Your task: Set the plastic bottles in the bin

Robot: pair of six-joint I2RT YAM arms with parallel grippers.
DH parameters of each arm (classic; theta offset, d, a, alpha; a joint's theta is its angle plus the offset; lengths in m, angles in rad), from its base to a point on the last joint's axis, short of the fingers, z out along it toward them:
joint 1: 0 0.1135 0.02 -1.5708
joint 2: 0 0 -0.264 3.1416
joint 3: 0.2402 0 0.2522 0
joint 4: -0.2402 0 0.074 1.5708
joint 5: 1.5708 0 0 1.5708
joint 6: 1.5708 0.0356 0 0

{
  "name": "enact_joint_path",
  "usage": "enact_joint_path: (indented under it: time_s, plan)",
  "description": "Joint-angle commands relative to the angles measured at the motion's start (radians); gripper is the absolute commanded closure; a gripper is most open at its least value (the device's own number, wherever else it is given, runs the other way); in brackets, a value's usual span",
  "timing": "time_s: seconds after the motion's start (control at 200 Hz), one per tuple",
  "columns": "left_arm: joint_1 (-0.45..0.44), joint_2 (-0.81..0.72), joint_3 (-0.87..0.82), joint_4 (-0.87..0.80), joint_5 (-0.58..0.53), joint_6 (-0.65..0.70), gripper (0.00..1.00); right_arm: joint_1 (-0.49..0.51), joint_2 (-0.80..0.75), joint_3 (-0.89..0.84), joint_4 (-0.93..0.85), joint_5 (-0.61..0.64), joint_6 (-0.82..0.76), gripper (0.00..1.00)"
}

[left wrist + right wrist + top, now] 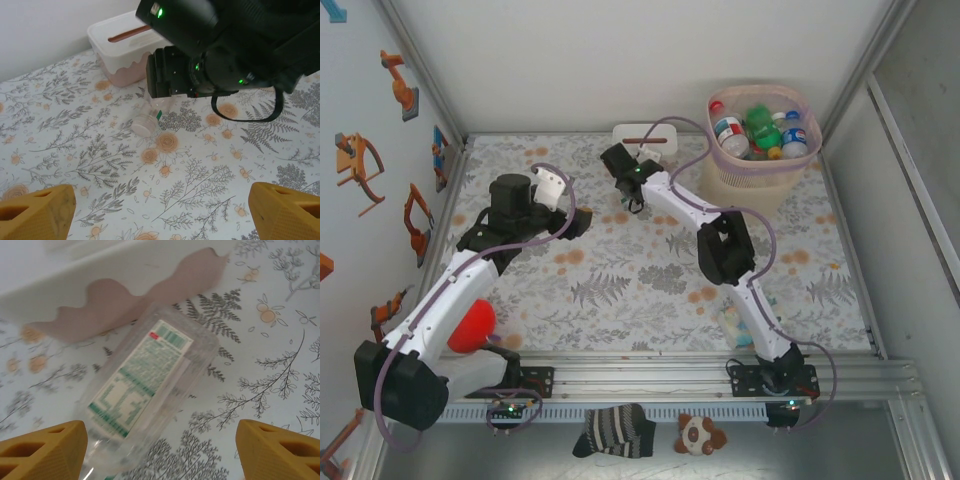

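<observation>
A: The right gripper [160, 445] gapes wide, empty, astride the clear bottle [150, 385] lying by the tissue box [75, 290].
B: Lower, centre on the label [140, 375], then close; the bin [760, 170] stands far right.

Left arm [450, 290] and right arm [755, 300]: white links, black joint housings. Mauve cables [767, 240] loop along each. Green LEDs [158, 10] on right wrist. Fingers [45, 450] orange, wedge-shaped.

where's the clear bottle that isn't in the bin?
In the right wrist view the clear bottle lies on its side on the table, right in front of the tissue box, below the right end effector.
</observation>
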Motion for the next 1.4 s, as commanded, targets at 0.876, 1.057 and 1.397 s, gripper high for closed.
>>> enact_joint_path:
  time_s: [0.876,1.057,1.397]
  plan:
    - [0.003,-0.021,0.011,0.012,-0.002,0.001,0.11,-0.033,0.242,0.205,0.182,0.010,0.035,0.21]
    - [0.003,-0.027,0.013,0.008,-0.006,0.004,0.11,-0.034,0.195,0.142,0.152,0.005,0.020,0.28]
    - [0.004,-0.027,0.017,0.009,0.009,0.000,0.11,-0.030,0.049,0.001,0.223,0.036,-0.219,0.39]
